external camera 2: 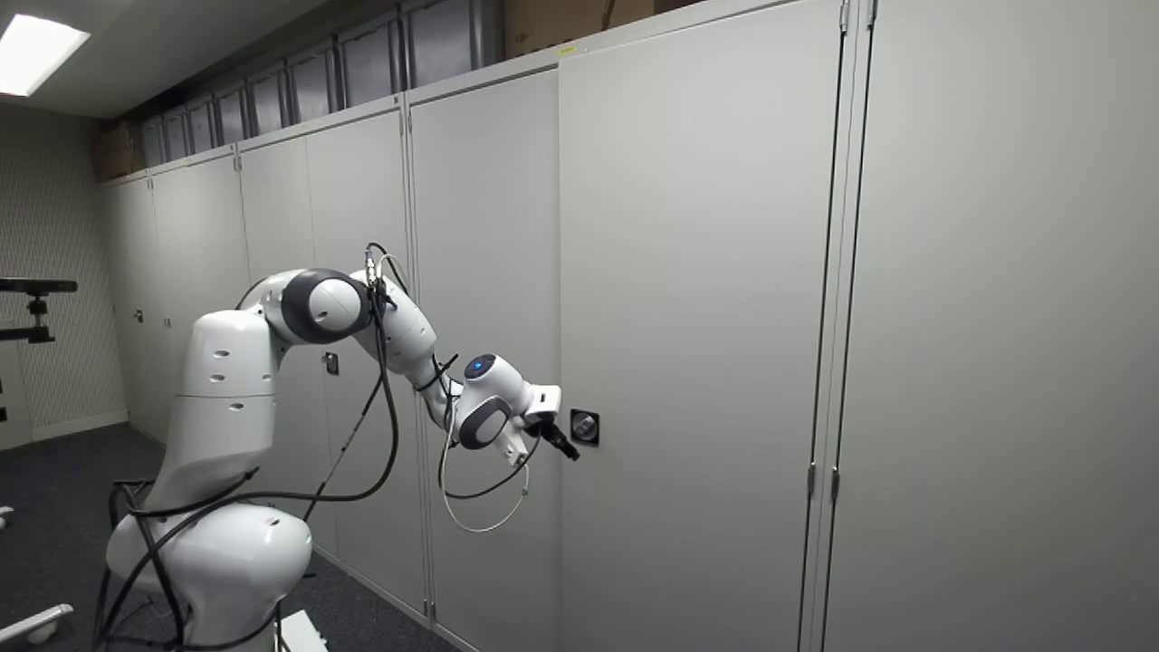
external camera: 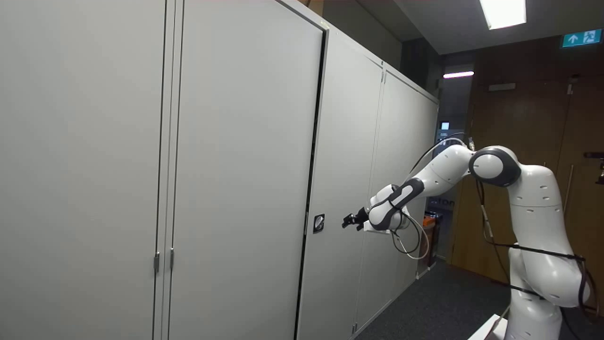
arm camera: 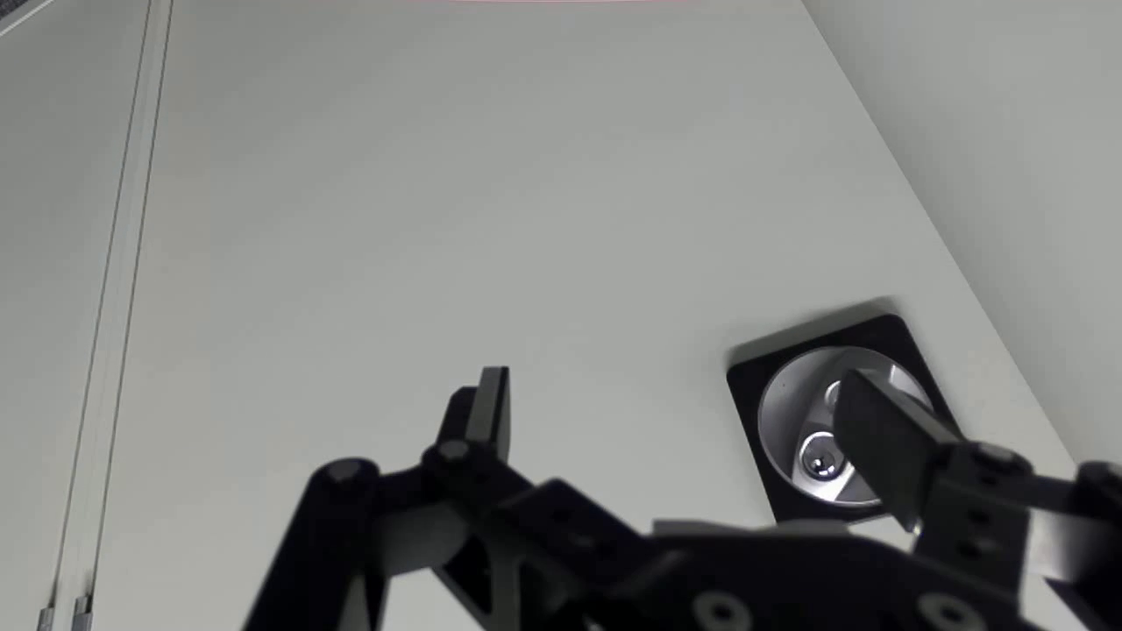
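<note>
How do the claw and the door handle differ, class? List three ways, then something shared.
Colour: the claw is mostly black; the handle has a silvery middle.
Shape: the claw has two parted fingers; the handle has a round centre.
Mounting: the claw ends the arm; the handle sits in the door.
Shared: both have black parts.

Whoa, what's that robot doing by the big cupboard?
A white robot arm is stretched out toward a grey cupboard door. Its hand is open, with nothing in it. It hangs close to the black-and-silver handle, but an exterior view shows a gap between them, so it isn't touching.
</note>
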`<state>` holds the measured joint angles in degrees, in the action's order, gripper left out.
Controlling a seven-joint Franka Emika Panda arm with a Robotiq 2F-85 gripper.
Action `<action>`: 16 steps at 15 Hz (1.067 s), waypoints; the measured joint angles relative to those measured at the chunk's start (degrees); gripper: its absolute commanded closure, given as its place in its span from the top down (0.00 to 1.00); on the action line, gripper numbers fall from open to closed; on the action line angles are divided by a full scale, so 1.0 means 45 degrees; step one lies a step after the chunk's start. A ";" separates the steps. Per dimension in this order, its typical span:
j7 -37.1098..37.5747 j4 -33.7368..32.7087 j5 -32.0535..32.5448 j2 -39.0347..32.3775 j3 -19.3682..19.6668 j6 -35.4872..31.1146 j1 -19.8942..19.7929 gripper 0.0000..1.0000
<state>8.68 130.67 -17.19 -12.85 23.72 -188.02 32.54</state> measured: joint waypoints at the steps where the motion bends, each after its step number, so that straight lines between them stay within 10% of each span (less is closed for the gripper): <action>1: 0.0000 -0.0201 0.0000 -0.0211 -0.0394 -0.0007 -0.0416 1.00; 16: -0.0001 -0.2179 0.1221 -0.2947 -0.6862 -0.2345 -0.6757 1.00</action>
<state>8.68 120.87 -11.70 -26.11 -7.16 -198.57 2.13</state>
